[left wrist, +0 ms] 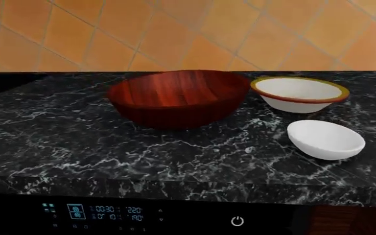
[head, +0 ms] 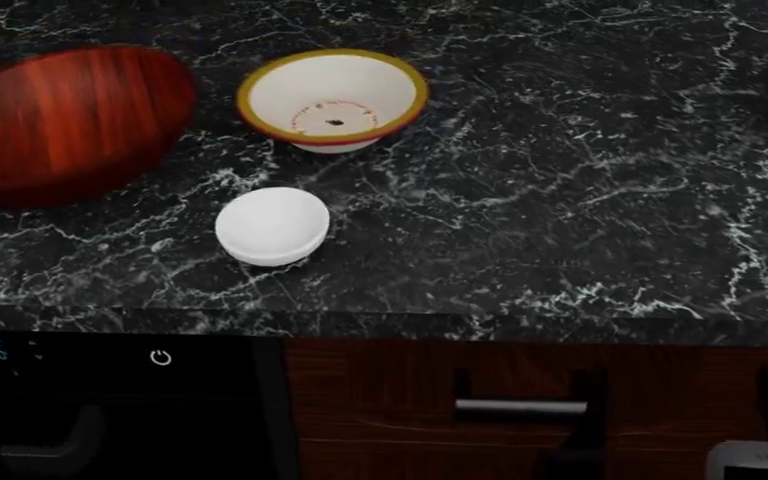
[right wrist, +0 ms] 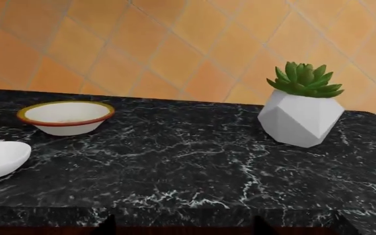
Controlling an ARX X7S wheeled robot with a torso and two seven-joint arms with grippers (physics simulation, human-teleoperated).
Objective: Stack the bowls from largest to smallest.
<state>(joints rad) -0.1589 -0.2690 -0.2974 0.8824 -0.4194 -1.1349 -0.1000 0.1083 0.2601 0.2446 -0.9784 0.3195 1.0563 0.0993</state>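
Bowls sit apart on the counter (head: pixel 558 200), none stacked: red bowl (head: pixel 64 115) far left, rimmed bowl (head: pixel 332 98) to its right, white bowl (head: pixel 272 226) nearer you. Your right pincer is open; the left one doesn't show, so you cannot tell its state. Your first step is pending: grasp the rimmed bowl's edge and set it inside the red one.

A yellow-red-rimmed white bowl (right wrist: pixel 66 116) sits on the black marble counter (right wrist: pixel 195 166). A plain white bowl (right wrist: pixel 0 158) lies nearer, cut by the frame edge. A succulent in a faceted white pot (right wrist: pixel 301 115) stands well apart before the orange tiled wall (right wrist: pixel 162 49).
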